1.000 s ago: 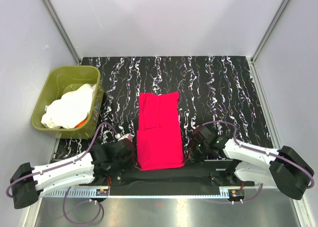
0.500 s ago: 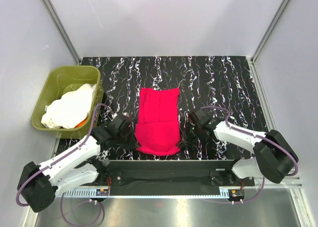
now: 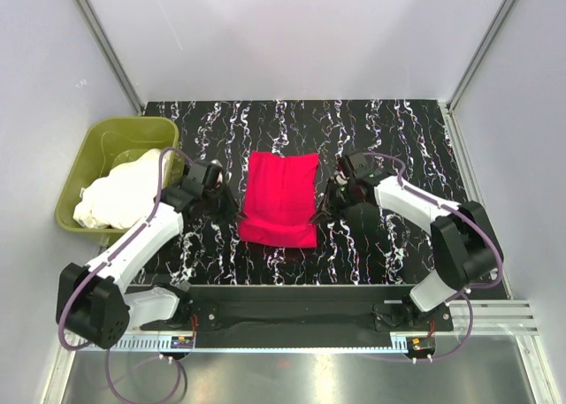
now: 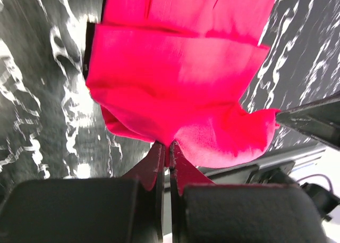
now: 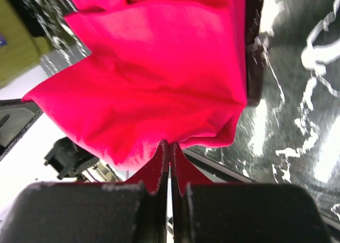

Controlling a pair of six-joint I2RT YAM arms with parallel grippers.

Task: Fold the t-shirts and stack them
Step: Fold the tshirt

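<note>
Cloth soft and crimson, the folded rectangular red t-shirt is pinched by the left gripper and the right gripper; crumpled white t-shirts lie in the olive plastic tub.

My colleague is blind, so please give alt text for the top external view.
The left end effector and right end effector each pinch a near corner of a half-folded red shirt on a black marbled table. White shirts sit in a green tub at left.
</note>
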